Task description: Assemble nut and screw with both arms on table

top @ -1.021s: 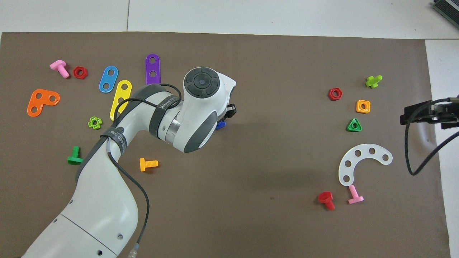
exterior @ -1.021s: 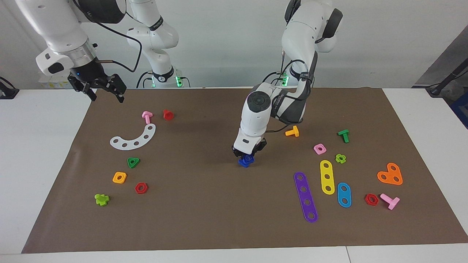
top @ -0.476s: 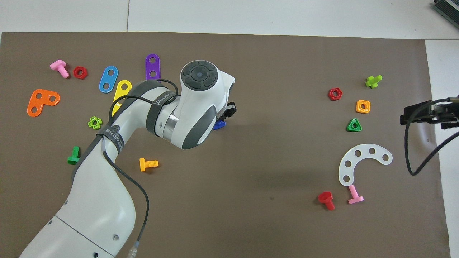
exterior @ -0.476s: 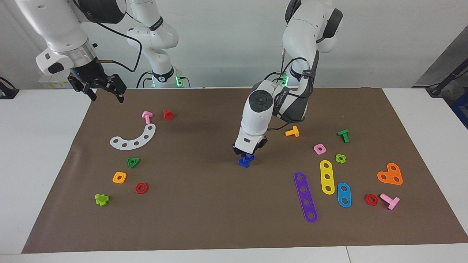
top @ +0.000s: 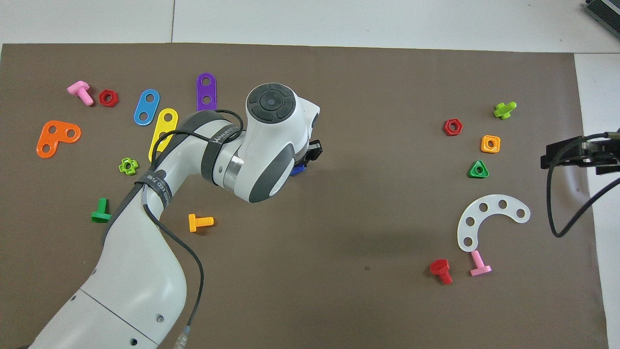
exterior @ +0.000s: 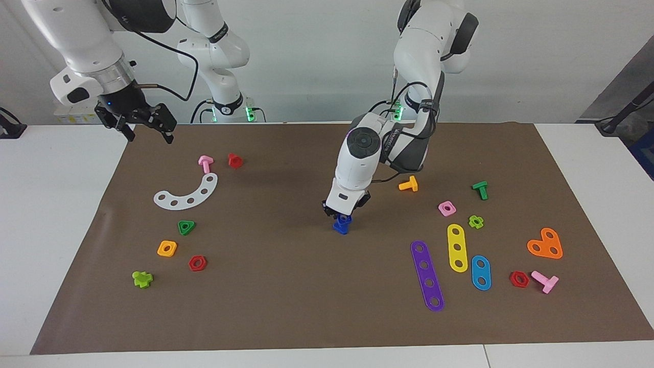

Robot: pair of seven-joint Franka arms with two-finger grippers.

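Left gripper (exterior: 343, 215), at frame centre in the facing view, points down over mid-mat with its jaws closed on the nut (exterior: 345, 219), gripped at the top. The nut stands on the screw (exterior: 340, 227); both are dark blue, and the screw's base meets the brown mat of the table (exterior: 286, 306). In the overhead view only a blue sliver (top: 298, 169) shows beneath the wrist. Right gripper (exterior: 148, 130) waits at upper left, above the mat edge, jaws spread wide, holding nothing.

A plain pale wall (exterior: 317, 61) rises past the white tabletop, evenly lit, with a dark panel (exterior: 626, 87) at one corner.
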